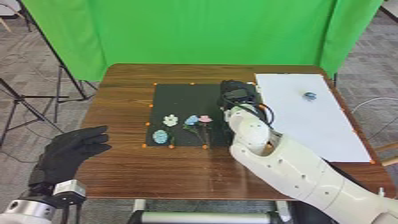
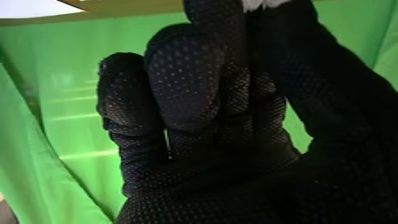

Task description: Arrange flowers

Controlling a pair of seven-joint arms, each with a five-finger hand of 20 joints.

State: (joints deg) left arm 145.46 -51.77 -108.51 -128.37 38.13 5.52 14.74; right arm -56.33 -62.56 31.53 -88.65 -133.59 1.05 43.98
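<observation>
In the head view, my right hand (image 1: 238, 95) is over the far right part of the black mat (image 1: 182, 97). My right hand (image 2: 191, 110) in the right wrist view pinches a small white thing (image 2: 265, 3) between thumb and finger; what it is cannot be told. A white flower (image 1: 171, 120), a blue flower (image 1: 192, 120) and a pink flower (image 1: 205, 119) lie on the mat, with a pale blue rounded item (image 1: 160, 136) nearer its front left corner. My left hand (image 1: 69, 151), its fingers relaxed, is left of the mat.
A white sheet (image 1: 311, 125) covers the table's right side, with a small blue-grey item (image 1: 309, 95) on its far part. Orange markers line the mat and sheet. The brown table (image 1: 133, 172) ends before a green backdrop (image 1: 204, 32).
</observation>
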